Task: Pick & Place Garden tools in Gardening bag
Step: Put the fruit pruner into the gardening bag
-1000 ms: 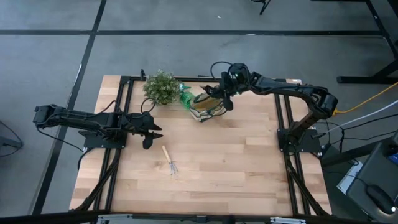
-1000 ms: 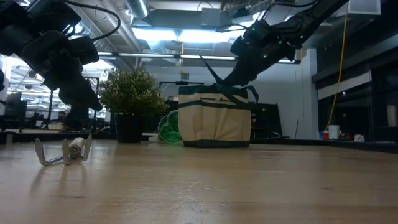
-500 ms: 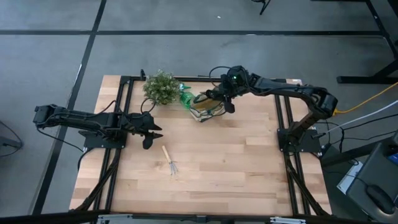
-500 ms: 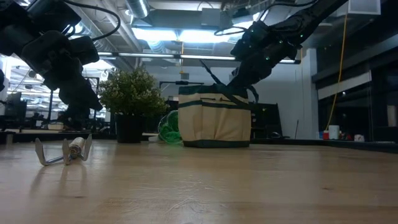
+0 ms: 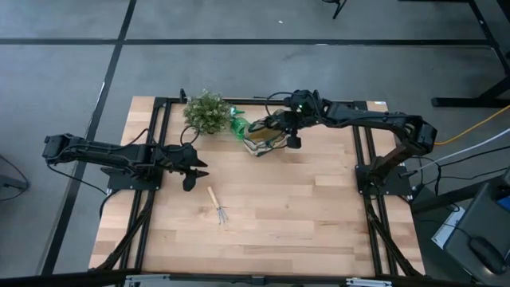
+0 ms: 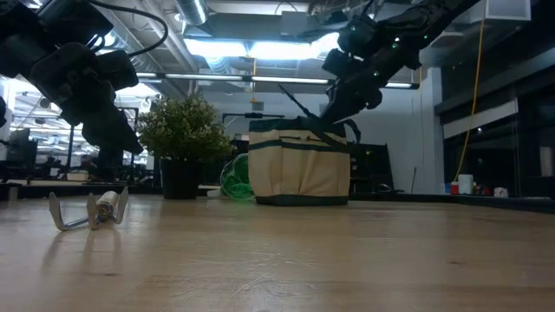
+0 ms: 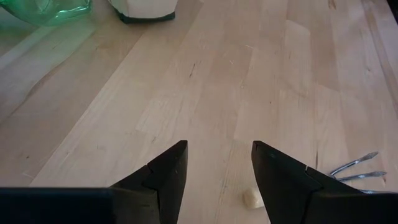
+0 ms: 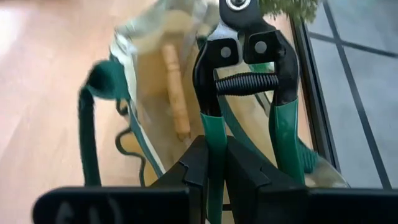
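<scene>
**A:** Since the earlier frame your right gripper (image 5: 288, 127) has swung further over the gardening bag (image 5: 264, 136), and the pruning shears (image 8: 245, 87) have come with it; nothing else on the table has shifted.

**B:** What do the shears look like from your wrist?

**A:** Black metal head with rivets, a coiled black spring between the arms, green grips below. Your fingers are pinched tight on one green grip, and the shears hang above the bag's open mouth. The bag (image 8: 146, 106) is beige cloth with dark green trim and handles; a wooden-handled tool (image 8: 175, 90) already lies inside.

**B:** And around the bag?

**A:** A bright green plastic tool (image 5: 238, 125) sits just beside it, towards the potted plant (image 5: 206, 112), at the far edge of the table (image 5: 319, 207).

**B:** The other side?

**A:** Your left gripper (image 5: 196, 170) hovers near the left edge, fingers spread and holding nothing. The wood-handled mini rake (image 5: 217, 205) lies flat on the boards near it, metal tines pointing away from the bag.
</scene>
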